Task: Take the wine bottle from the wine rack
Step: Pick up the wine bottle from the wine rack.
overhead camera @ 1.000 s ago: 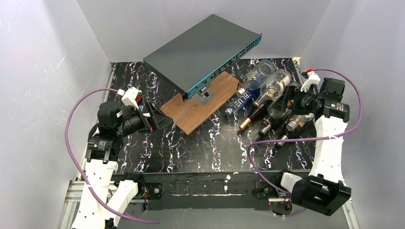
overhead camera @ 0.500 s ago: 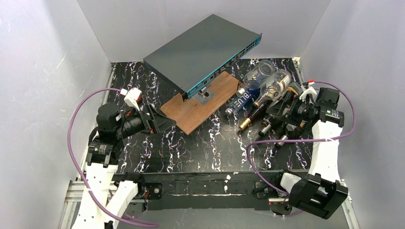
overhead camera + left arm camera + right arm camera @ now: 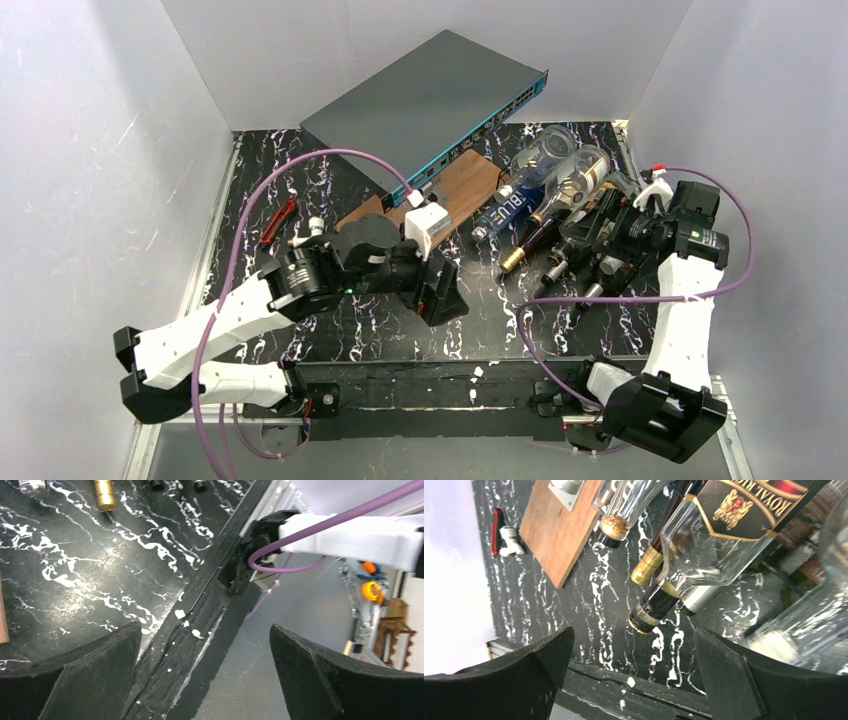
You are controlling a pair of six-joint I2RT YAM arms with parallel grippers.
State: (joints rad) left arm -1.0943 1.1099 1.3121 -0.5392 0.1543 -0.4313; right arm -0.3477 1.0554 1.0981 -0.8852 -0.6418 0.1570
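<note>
Right wrist view: wine rack (image 3: 781,572) with several slanted bottles (image 3: 724,535), right gripper's fingers wide apart, empty.

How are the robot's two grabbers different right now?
The left gripper hangs over the bare table by its front edge, while the right gripper sits close to the bottles. The left gripper is near the table's middle, and the right gripper is at its right side. Both are open and hold nothing.
</note>
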